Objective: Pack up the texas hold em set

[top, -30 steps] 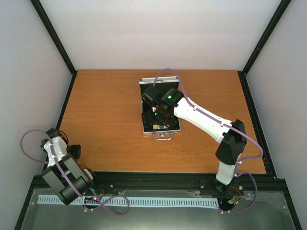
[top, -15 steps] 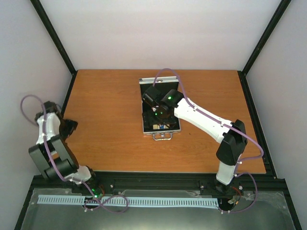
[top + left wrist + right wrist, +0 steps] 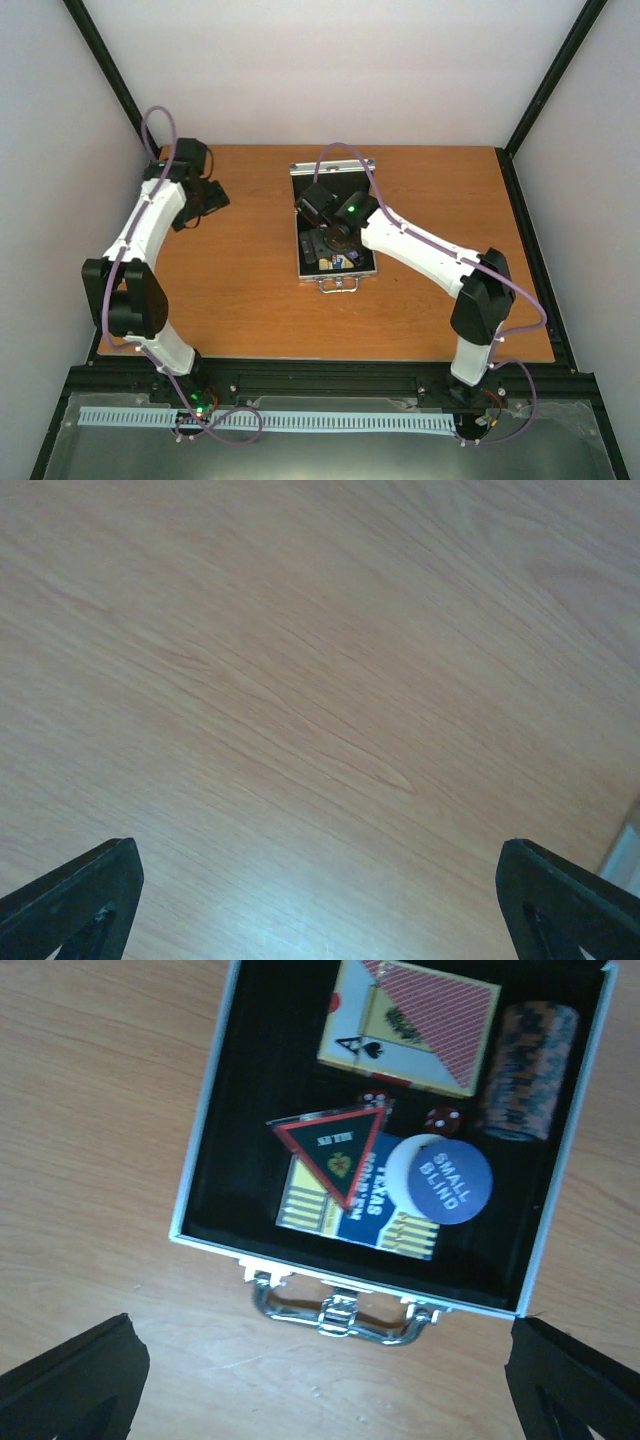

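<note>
Open silver case (image 3: 203, 1110) with pink deck (image 3: 415, 1030), blue-yellow deck (image 3: 300, 1202), chips (image 3: 525, 1070), blue disc (image 3: 450, 1182), triangle (image 3: 335, 1145), dice (image 3: 442, 1118)

Shows an orange-brown wooden table (image 3: 240, 300) with pale, streaked grain, closed in by a white back wall (image 3: 330, 70) and white side walls. Has black frame posts (image 3: 110, 75) slanting up from both back corners. Ends at the near edge against a black rail (image 3: 330, 378), with a white toothed strip (image 3: 330, 421) just below it on grey sheet metal (image 3: 330, 458)

Right end effector (image 3: 313, 206) hovers over open case (image 3: 345, 180)
</note>
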Controlling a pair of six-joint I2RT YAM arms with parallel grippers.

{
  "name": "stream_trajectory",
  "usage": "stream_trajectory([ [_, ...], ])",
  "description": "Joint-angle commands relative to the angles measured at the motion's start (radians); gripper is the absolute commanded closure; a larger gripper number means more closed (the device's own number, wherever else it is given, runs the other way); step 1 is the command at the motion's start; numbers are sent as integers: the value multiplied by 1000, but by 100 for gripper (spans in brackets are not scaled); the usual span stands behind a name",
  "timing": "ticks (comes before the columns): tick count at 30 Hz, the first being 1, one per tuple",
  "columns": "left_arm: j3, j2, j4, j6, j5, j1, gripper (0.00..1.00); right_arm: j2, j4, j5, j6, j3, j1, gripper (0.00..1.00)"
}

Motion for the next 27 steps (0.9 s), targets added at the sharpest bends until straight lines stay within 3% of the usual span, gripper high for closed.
stream_trajectory([
  [1, 41, -7, -56, 102, -33, -107, 0, -106, 113, 115, -40, -91, -24, 0],
  [6, -45, -87, 7, 124, 16, -181, 0, -220, 187, 123, -38, -218, -112, 0],
  [15, -163, -117, 58, 227, 53, -210, 0, -392, 300, 70, -54, -462, -308, 0],
  [22, -196, -127, 108, 275, 163, -213, 0, -391, 334, 133, -105, -445, -359, 0],
  [27, -183, -133, 91, 294, 168, -214, 0, -388, 333, 158, -84, -421, -361, 0],
])
